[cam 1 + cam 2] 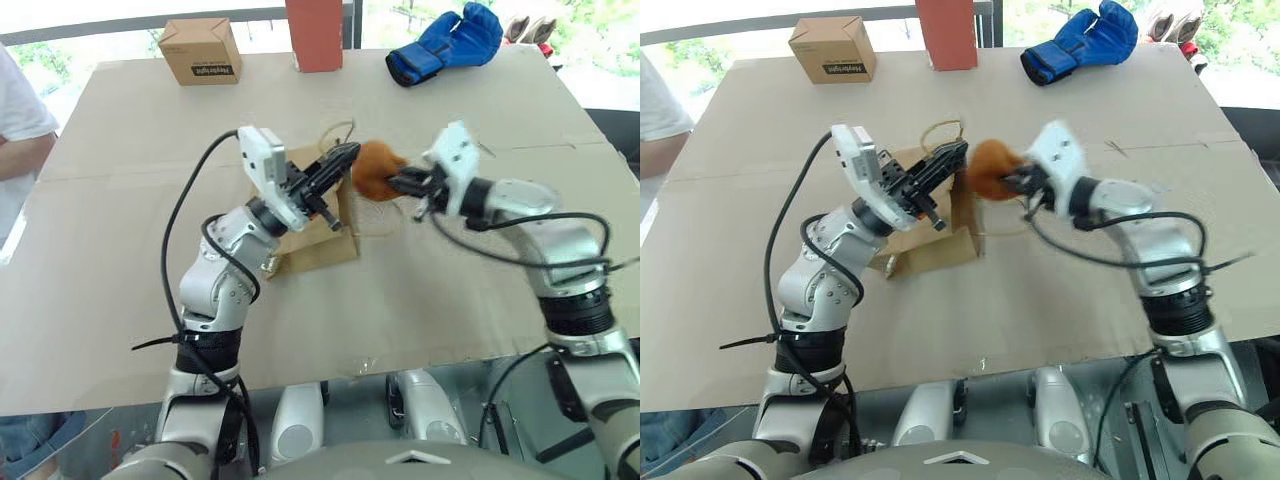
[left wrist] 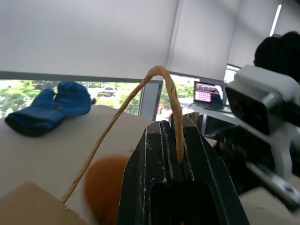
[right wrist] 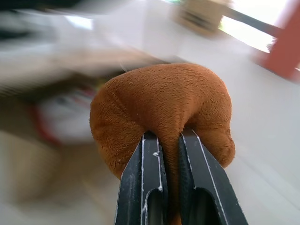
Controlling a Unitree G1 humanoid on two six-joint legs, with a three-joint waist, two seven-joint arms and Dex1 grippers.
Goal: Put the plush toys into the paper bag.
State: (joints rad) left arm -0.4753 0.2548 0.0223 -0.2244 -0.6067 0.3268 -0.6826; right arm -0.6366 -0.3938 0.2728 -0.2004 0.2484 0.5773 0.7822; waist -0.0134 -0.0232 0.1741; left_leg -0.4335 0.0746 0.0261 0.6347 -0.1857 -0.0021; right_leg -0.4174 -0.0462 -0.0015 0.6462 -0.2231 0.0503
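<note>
Carrying the orange toy (image 1: 377, 170), pinched tight in the right fingers (image 1: 403, 183), toward the paper bag (image 1: 318, 232) on the tabletop (image 1: 120, 200) at its nine o'clock, whose handle (image 2: 165, 89) the shut left fingers (image 1: 345, 157) hold up; next, lower it into the mouth.

At the table's far edge you have a small printed brown cardboard box (image 1: 200, 50), a red upright block (image 1: 314, 33) and a blue padded boxing glove (image 1: 445, 44).
</note>
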